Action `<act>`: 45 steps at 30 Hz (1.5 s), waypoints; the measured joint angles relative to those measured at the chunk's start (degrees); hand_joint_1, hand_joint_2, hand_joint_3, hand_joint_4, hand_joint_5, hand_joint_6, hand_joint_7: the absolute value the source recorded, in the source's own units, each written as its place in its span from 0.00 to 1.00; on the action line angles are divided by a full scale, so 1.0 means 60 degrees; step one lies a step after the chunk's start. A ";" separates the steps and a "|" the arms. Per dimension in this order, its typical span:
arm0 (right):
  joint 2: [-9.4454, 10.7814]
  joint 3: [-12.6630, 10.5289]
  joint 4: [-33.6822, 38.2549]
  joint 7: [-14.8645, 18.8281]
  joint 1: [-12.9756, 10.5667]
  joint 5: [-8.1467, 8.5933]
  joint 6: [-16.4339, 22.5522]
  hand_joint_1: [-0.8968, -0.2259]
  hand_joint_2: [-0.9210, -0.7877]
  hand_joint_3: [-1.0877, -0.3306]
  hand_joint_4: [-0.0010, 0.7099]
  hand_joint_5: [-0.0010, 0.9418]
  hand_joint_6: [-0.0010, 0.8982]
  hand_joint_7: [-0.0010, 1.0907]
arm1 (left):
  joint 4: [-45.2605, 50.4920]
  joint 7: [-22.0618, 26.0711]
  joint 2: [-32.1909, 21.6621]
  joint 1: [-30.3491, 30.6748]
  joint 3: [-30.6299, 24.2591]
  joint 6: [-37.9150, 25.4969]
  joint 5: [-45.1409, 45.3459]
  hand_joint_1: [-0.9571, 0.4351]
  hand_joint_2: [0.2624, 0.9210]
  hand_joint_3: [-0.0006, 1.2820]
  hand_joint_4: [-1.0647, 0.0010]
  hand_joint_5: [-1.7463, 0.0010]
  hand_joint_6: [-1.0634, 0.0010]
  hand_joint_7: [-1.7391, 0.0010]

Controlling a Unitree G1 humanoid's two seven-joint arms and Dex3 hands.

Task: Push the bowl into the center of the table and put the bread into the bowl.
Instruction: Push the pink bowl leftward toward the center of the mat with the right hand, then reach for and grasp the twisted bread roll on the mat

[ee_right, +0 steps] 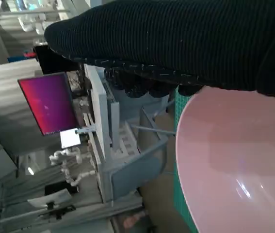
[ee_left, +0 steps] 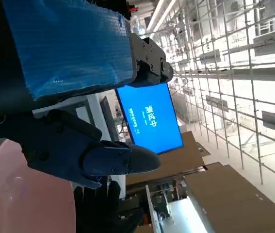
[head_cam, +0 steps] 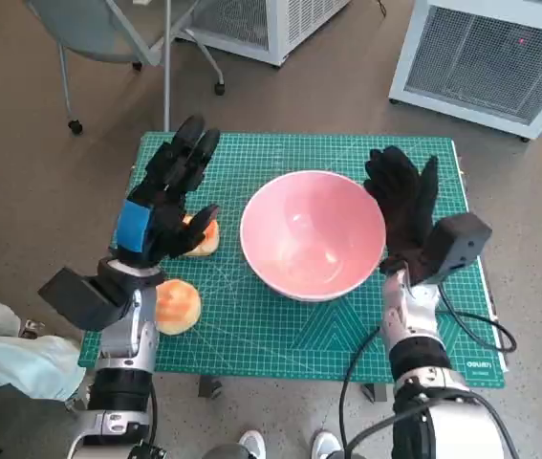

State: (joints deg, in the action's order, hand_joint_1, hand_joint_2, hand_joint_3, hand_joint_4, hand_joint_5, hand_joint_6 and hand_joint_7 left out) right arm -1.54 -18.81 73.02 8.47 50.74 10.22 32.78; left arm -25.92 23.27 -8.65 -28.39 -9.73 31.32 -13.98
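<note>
**Inspection: bowl mid-desk, both hands empty**

Head view. Your desk (head_cam: 251,335) is covered by a green gridded cutting mat and stands on a brown floor. Beyond it you have one grey chair (head_cam: 108,29) on castors and two white louvred cabinets (head_cam: 486,57). Count on the desk: one pink bowl (head_cam: 313,234), roughly at the middle, upright and with nothing in it; two pieces of bread. One bread (head_cam: 177,306) lies near the desk's front-left edge; the second bread (head_cam: 204,237) lies just left of the bowl, partly hidden behind your left hand (head_cam: 170,196). That hand is raised above the mat, fingers spread, gripping nothing. Your right hand (head_cam: 404,206) stands open just beside the bowl's right rim, also gripping nothing; contact cannot be judged. A person's pale trouser legs show at the lower left.

Left wrist view. You see the blue-taped back, a slice of pink bowl rim, one blue monitor (ee_left: 149,119) with white characters, and metal lattice racking.

Right wrist view. The glove runs above the bowl's rim; one magenta monitor (ee_right: 50,102) stands in the room behind.
</note>
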 measured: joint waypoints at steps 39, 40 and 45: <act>-0.0961 0.1762 -0.7856 0.1537 -0.2906 -0.0144 0.1209 0.22 0.00 0.43 0.20 0.00 0.01 0.48 | -0.0010 0.0784 0.0390 -0.0479 0.0386 -0.0435 -0.0597 0.27 1.00 0.26 0.74 1.00 0.70 0.98; -0.0997 0.1814 -0.8134 0.1521 -0.3056 -0.0244 0.1105 0.21 0.00 0.43 0.20 0.00 0.01 0.49 | -0.0010 0.0834 0.0396 -0.0527 0.0387 -0.0450 -0.0645 0.27 1.00 0.26 0.74 1.00 0.70 0.98; -0.1199 0.1933 -0.9033 0.1360 -0.3503 -0.0565 0.0710 0.20 0.00 0.43 0.21 0.00 0.00 0.50 | -0.0004 0.1023 0.0392 -0.0668 0.0390 -0.0553 -0.0730 0.28 1.00 0.26 0.75 1.00 0.70 0.98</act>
State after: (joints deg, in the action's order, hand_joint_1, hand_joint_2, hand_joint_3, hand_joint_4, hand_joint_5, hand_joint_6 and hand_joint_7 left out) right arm -8.73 -7.21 18.82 16.62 29.72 6.83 37.05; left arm -25.95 29.41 -6.30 -32.40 -7.39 28.00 -18.36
